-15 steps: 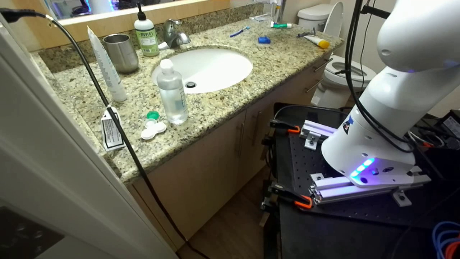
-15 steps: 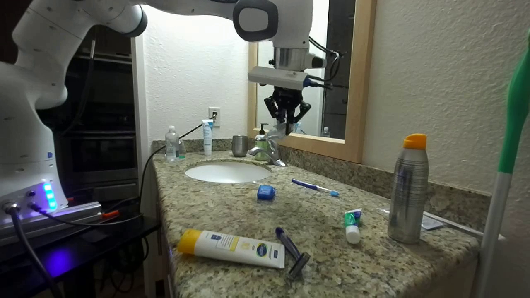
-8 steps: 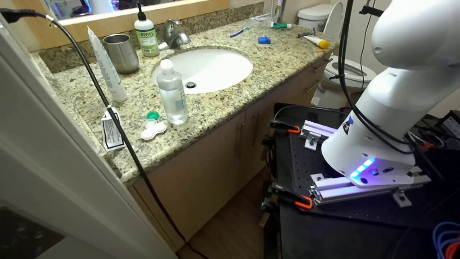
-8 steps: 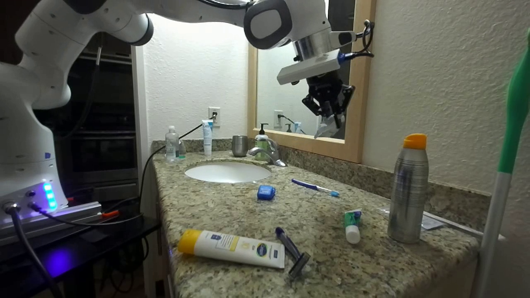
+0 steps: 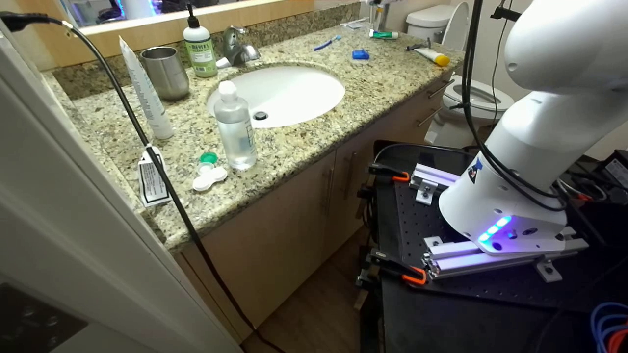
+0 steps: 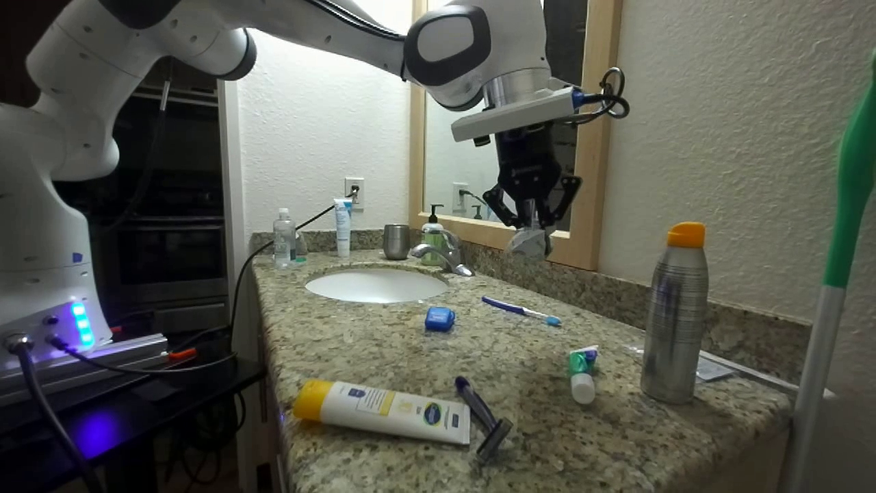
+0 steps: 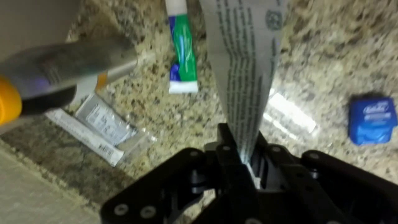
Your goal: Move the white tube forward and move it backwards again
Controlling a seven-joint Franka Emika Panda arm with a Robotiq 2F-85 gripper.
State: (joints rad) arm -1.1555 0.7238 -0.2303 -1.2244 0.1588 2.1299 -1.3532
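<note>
Glancing from the left, I find the sink (image 6: 376, 286) beyond and to the left of the blue box (image 6: 439, 319) on the speckled counter (image 6: 369, 363). Right of that box, and higher than it, hangs the gripper (image 6: 534, 226), its jaws almost together, pinching the narrow end of a printed white thing that I take to be the white tube (image 7: 247, 56). So the tube lies right at the fingertips, with nothing left to reach for, and it looks clear of the counter. Its long axis is what the coming move turns on: in the wrist view it runs out from the jaws, widening, roughly parallel to the green tube (image 7: 185, 46), with the blue box on its opposite flank. How steeply it tips I cannot tell. Farther right of the box, and nearer to me than it, lies that green tube; rightmost of the box stands the spray can (image 6: 676, 315). A shift along the white tube's own line would probably pass between box and green tube, while a low sideways swing might knock either. Whether this is the forward leg or the return, I cannot say.
</note>
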